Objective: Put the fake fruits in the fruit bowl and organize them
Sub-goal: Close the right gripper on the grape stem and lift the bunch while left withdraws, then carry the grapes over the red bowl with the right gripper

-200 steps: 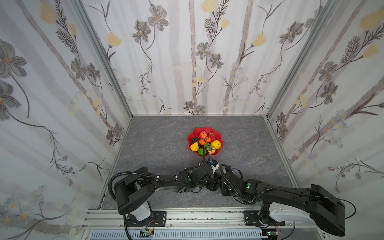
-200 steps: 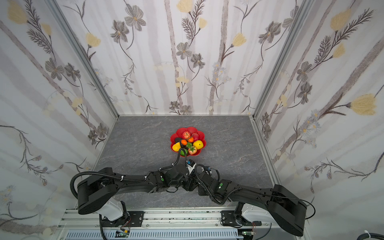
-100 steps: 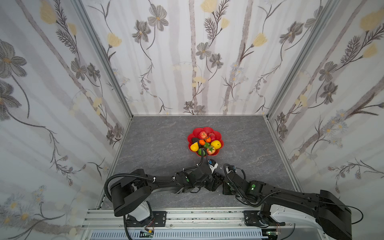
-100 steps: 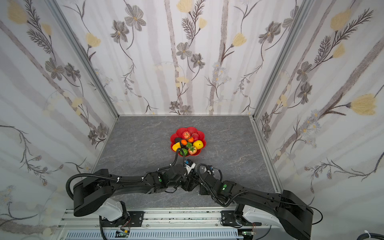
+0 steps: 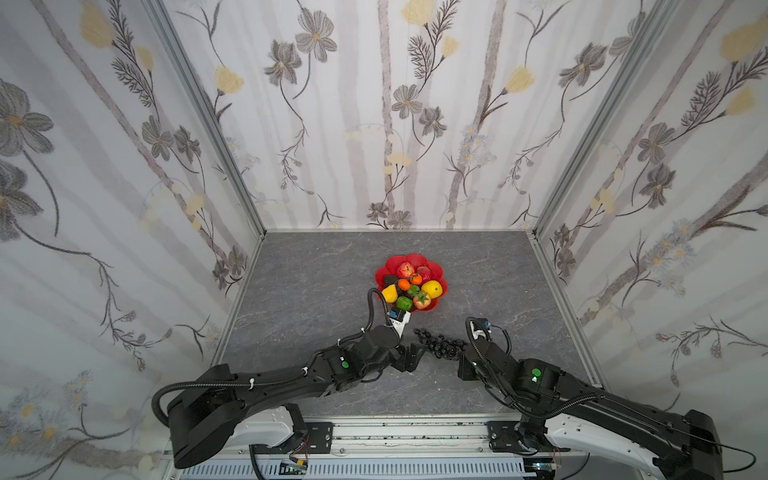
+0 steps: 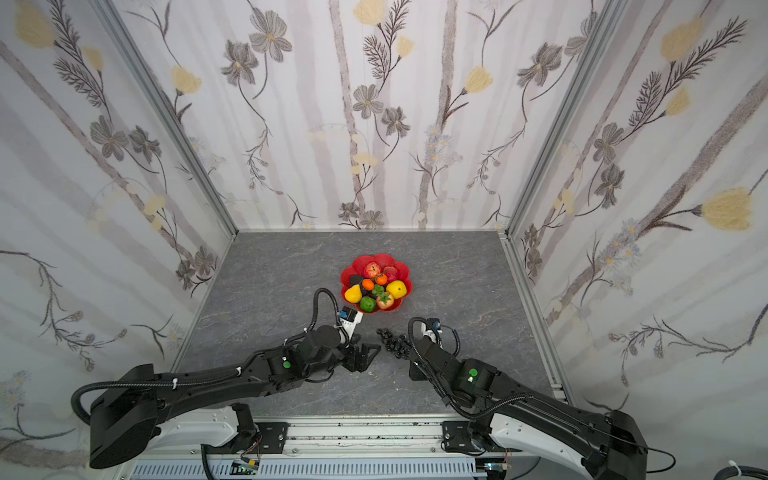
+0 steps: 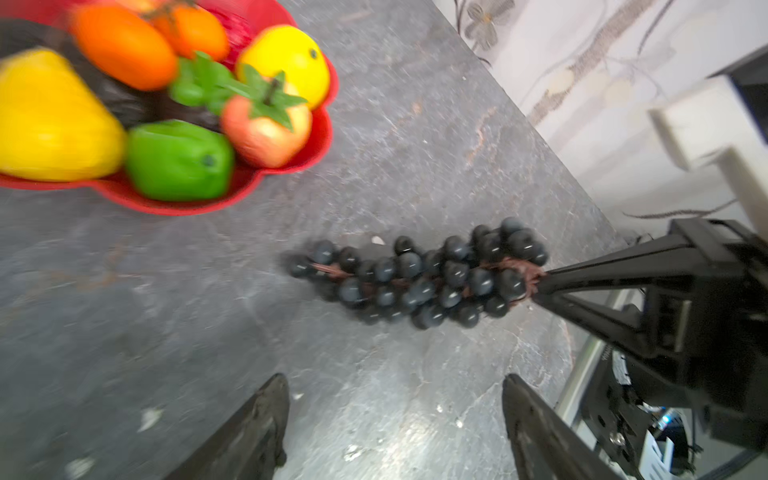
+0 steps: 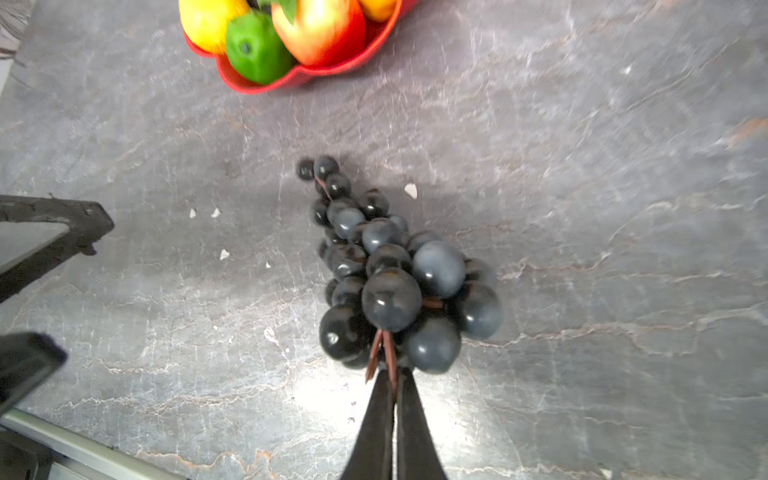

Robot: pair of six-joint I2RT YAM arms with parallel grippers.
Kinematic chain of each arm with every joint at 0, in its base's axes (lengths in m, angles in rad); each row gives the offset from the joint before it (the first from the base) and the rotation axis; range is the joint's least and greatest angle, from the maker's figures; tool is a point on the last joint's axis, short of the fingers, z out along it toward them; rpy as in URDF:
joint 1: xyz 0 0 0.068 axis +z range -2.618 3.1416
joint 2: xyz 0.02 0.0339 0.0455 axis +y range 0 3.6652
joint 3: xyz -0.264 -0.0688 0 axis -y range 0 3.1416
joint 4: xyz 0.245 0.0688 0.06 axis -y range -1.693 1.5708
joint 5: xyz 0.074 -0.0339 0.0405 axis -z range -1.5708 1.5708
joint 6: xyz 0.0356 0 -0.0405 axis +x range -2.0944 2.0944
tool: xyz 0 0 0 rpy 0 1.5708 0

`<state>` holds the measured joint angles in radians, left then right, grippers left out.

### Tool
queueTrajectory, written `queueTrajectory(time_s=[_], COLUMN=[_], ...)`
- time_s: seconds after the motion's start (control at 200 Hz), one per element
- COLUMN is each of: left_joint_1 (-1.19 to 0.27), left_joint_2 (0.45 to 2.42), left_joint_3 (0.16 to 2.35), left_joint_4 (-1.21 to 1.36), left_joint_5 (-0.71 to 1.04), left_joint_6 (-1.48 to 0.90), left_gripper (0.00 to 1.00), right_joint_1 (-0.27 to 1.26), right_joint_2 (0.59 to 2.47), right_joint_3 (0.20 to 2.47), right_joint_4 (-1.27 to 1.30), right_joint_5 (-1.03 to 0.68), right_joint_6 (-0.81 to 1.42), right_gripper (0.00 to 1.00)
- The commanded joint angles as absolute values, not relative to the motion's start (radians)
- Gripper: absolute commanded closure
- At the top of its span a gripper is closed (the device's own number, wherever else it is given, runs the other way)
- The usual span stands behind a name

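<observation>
1. In both top views we see the bowl (image 5: 409, 257) at mid worktop (image 5: 307, 286). It is heaped with fruits (image 5: 432, 288): red, orange, yellow, green and one dark piece. The grapes (image 5: 441, 344) lie outside it, on its near side and a little to the right, stretched left to right between the two tools. The left tool (image 5: 417, 356) sits just left of the bunch, apart from it. The right tool (image 5: 458, 354) meets the bunch's right end.
2. In the left wrist view, the left tool (image 7: 392, 382) has its jaws spread wide with nothing between them. The grapes (image 7: 419, 274) lie beyond its tips, and the right tool (image 7: 540, 286) pinches their brown stem (image 7: 525, 278).
3. In the right wrist view, the right tool (image 8: 392, 378) has its jaws pressed together on the stem. The bunch trails away toward the bowl (image 8: 299, 79). We cannot tell whether it rests on the worktop or hangs just above it.
</observation>
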<state>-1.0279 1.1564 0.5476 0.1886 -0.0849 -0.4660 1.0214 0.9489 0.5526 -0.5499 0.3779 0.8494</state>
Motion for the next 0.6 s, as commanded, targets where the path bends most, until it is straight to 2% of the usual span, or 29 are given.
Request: queueTrajectory(time_s=[0.0,0.355,0.595], left_joint_1=[-0.990,-0.896,-0.874], left_joint_2=[1.044,0.686,0.568], left_joint_3=[0.502,0.323,0.278], left_joint_4=[0.125,-0.019,-0.085], left_joint_5=[-0.219,-0.414,-0.477], left_joint_6=[-0.427,-0.406,-0.358], left_gripper=[0.16,0.09,0.07], right_joint_1=[1.017,0.967,0.874], right_joint_2=[0.922,0.911,0.971], right_joint_3=[0.599,0.784,0.926], right_joint_4=[-0.591,-0.580,-0.489], right_joint_5=[0.503,0.626,0.570], right_joint_6=[0.768,0.620,0.493], right_gripper=[1.00,1.00,1.00])
